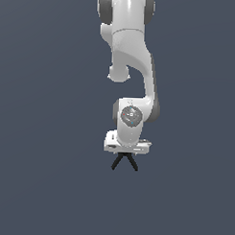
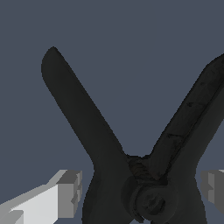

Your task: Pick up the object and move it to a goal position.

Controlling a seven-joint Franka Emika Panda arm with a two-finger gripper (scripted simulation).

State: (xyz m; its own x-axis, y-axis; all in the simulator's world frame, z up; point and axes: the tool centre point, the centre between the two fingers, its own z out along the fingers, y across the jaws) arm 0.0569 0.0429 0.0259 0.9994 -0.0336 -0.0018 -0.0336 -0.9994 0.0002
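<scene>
The object is a black spring clamp [image 1: 124, 161]. In the exterior view its two splayed legs stick out just below my gripper [image 1: 125, 152]. In the wrist view the clamp [image 2: 144, 175] fills most of the picture, with its pivot between my fingers and its legs spreading away from the hand. My gripper [image 2: 141, 192] straddles the clamp's body near the pivot. One grey fingertip [image 2: 70, 192] and the other [image 2: 213, 188] sit right against its two sides. The clamp's leg tips are black.
A plain dark grey-blue surface [image 1: 40, 184] lies all around the clamp. The white arm [image 1: 133, 67] comes down from the top of the exterior view. No other objects show.
</scene>
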